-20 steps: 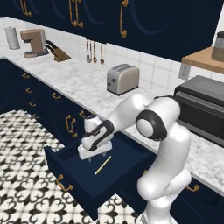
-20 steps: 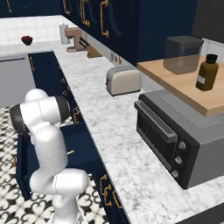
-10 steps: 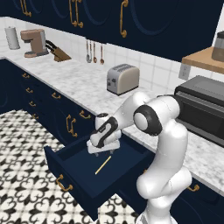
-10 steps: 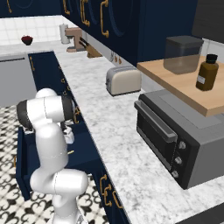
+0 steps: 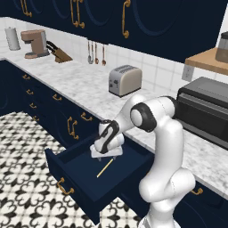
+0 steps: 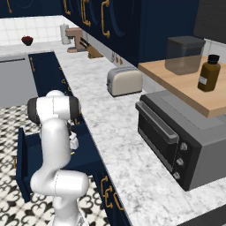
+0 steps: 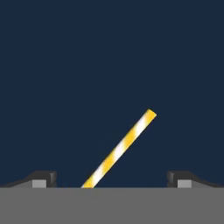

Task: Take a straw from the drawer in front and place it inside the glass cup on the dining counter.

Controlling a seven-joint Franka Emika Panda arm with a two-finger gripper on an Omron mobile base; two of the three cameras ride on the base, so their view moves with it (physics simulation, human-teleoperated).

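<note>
One straw [image 7: 120,150] lies diagonally on the drawer [image 5: 84,171] floor between the spread, empty fingers [image 7: 41,178]; if closed unaligned, it could be pushed aside.

Even, diffuse light is seen throughout, with no glare. Soft shading is cast inside the drawer [image 5: 80,171], which is rendered dark. Edges are slightly pixelated; the straw [image 7: 120,148] is shown sharply against flat navy.
</note>
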